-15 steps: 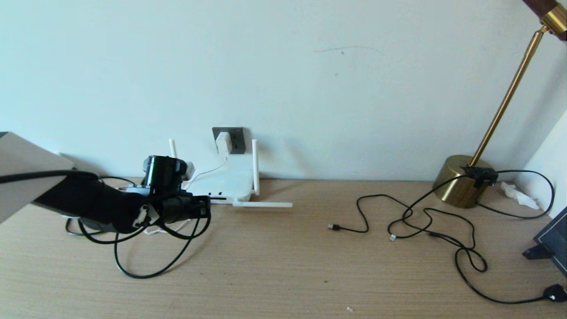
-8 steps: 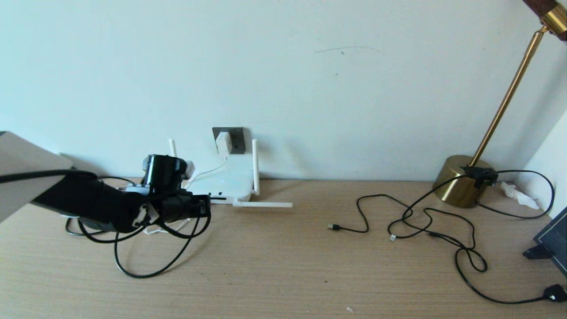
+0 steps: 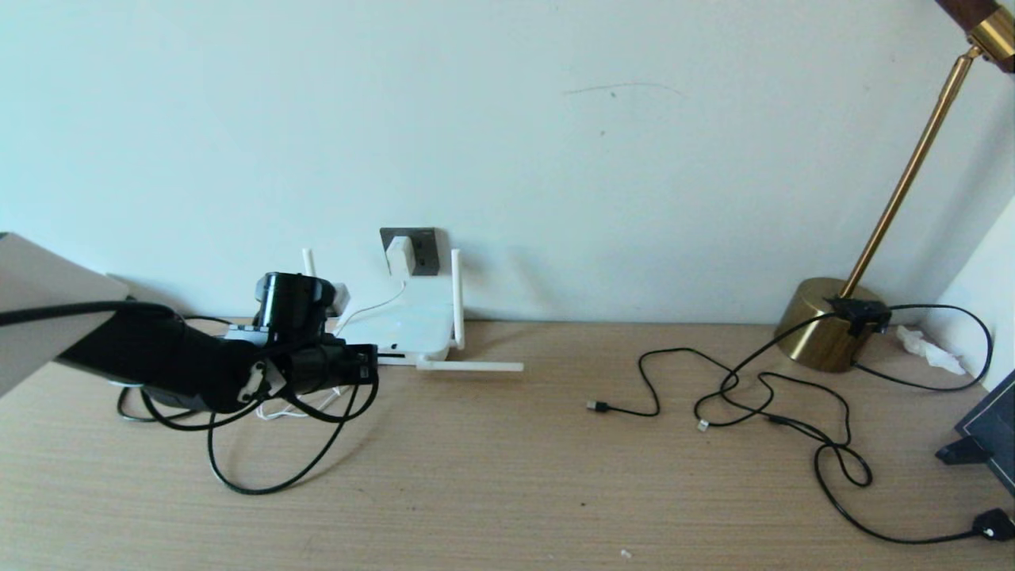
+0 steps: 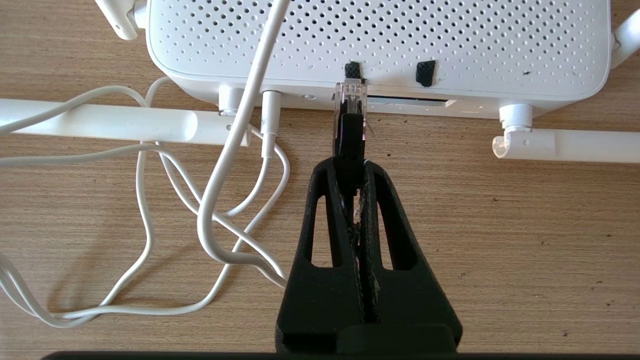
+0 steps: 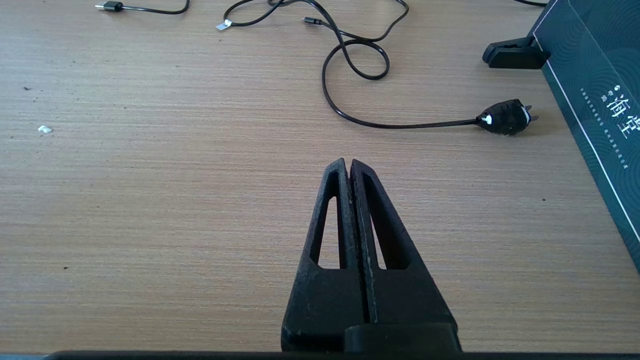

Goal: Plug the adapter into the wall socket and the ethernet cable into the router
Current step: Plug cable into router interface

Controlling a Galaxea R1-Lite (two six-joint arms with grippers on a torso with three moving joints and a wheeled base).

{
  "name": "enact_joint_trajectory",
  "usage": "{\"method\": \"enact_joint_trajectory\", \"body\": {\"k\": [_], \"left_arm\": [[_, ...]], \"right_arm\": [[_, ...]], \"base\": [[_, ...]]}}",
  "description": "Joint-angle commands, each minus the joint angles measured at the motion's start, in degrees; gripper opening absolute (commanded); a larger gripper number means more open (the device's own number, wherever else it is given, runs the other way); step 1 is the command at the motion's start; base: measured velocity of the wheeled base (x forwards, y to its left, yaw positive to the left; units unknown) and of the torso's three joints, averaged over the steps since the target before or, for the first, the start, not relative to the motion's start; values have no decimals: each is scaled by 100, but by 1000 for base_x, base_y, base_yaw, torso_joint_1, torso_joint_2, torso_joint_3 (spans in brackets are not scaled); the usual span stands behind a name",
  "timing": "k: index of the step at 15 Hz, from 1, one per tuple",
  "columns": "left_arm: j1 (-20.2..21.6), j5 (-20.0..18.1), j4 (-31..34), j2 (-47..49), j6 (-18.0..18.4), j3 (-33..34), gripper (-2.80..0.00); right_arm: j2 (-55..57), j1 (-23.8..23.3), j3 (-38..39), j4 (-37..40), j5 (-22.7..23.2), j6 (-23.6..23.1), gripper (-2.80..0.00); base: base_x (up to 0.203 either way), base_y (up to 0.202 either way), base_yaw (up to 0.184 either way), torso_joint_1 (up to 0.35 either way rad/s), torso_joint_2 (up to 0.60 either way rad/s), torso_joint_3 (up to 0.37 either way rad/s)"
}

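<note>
Left gripper (image 4: pixel 351 165) pinches the thick black ethernet cable (image 4: pixel 349 142) just behind its clear connector; connector tip sits at the port edge of the flat white perforated router (image 4: pixel 450 45). Small white adapter (image 3: pixel 400 255) sits in the dark grey wall socket (image 3: pixel 425 250) directly behind the router. Right gripper (image 5: pixel 348 167) pressed together, empty, over the wooden desk (image 5: pixel 150 200), far from the router.

Looked matt white perforated plastic — the router (image 4: pixel 375 45); grained wood, the table (image 5: pixel 150 200); polished brass — the lamp base (image 3: pixel 825 321).
</note>
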Motion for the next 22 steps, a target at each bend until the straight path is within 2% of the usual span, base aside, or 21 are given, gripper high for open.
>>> {"method": "enact_joint_trajectory", "body": {"k": [1, 22], "left_arm": [[-1, 6, -10, 4, 25, -4, -280], [-10, 6, -36, 44, 25, 84, -280]], "right_arm": [[8, 0, 1, 12, 1, -3, -280], [8, 0, 1, 12, 1, -3, -280]], "base": [[0, 0, 0, 0, 0, 0], [0, 0, 0, 0, 0, 0]]}}
